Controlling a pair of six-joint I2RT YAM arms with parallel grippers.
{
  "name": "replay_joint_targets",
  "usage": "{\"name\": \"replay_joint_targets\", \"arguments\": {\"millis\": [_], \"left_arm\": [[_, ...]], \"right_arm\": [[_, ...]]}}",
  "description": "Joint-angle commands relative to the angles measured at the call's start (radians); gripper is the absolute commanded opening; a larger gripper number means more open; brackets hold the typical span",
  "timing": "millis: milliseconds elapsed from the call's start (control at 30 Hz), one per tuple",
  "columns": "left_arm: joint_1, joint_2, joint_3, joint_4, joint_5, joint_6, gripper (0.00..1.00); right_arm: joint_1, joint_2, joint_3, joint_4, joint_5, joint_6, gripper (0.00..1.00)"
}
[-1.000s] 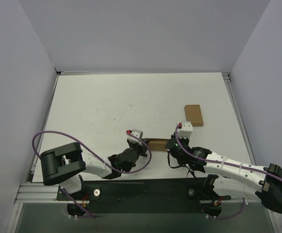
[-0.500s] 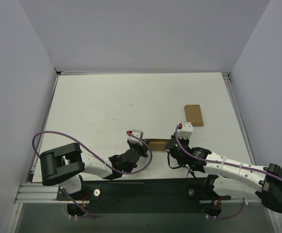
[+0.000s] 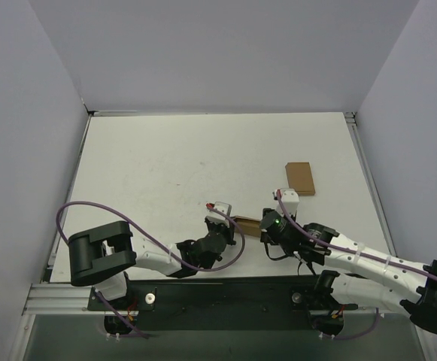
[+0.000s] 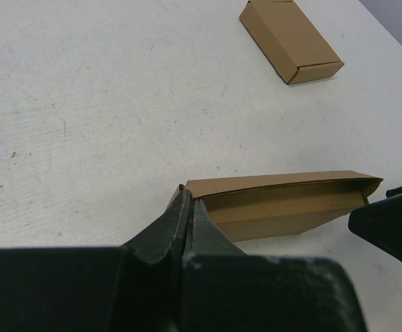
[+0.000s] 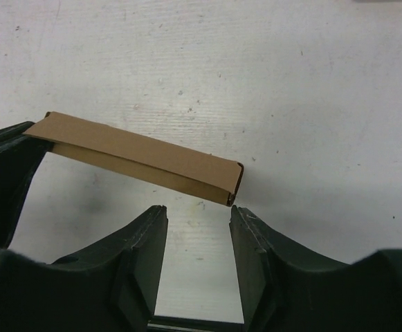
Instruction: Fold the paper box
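Observation:
The paper box (image 3: 247, 225) is a long, flat brown cardboard piece lying near the table's front edge between the two arms. My left gripper (image 3: 229, 226) is shut on its left end. In the left wrist view the fingertips (image 4: 187, 199) pinch the corner of the paper box (image 4: 284, 200), whose top flap stands slightly ajar. My right gripper (image 3: 268, 226) is open just in front of the box's right end. In the right wrist view the box (image 5: 138, 153) lies just beyond the right gripper (image 5: 197, 211), and the right finger (image 5: 252, 232) sits almost against its corner.
A second, closed brown cardboard box (image 3: 299, 178) lies flat farther back on the right, also seen as a box (image 4: 290, 40) in the left wrist view. White table (image 3: 165, 165) with grey walls on three sides. Purple cables loop over both arms.
My right gripper has opened and let go of the box's right end. Both arms and the box shifted slightly right. The left gripper stays shut on the box.

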Motion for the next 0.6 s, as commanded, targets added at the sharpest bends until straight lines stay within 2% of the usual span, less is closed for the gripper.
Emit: {"name": "replay_joint_targets", "arguments": {"millis": [0,133,333,433,567], "left_arm": [[-0.021,0.11,-0.079,-0.478,0.139,-0.004,0.0],[-0.021,0.116,-0.073,-0.482,0.137,-0.002,0.0],[-0.021,0.12,-0.069,-0.483,0.139,-0.004,0.0],[-0.021,0.119,-0.071,-0.482,0.139,-0.004,0.0],[-0.021,0.119,-0.071,-0.482,0.139,-0.004,0.0]], "right_arm": [[-0.023,-0.037,0.065,-0.079,-0.076,-0.007,0.43],[-0.066,-0.078,0.062,-0.076,-0.13,0.017,0.47],[-0.268,-0.161,-0.019,0.004,-0.305,0.08,0.53],[-0.331,-0.196,-0.08,0.065,-0.403,0.109,0.53],[-0.399,-0.215,-0.125,0.087,-0.449,0.129,0.52]]}}
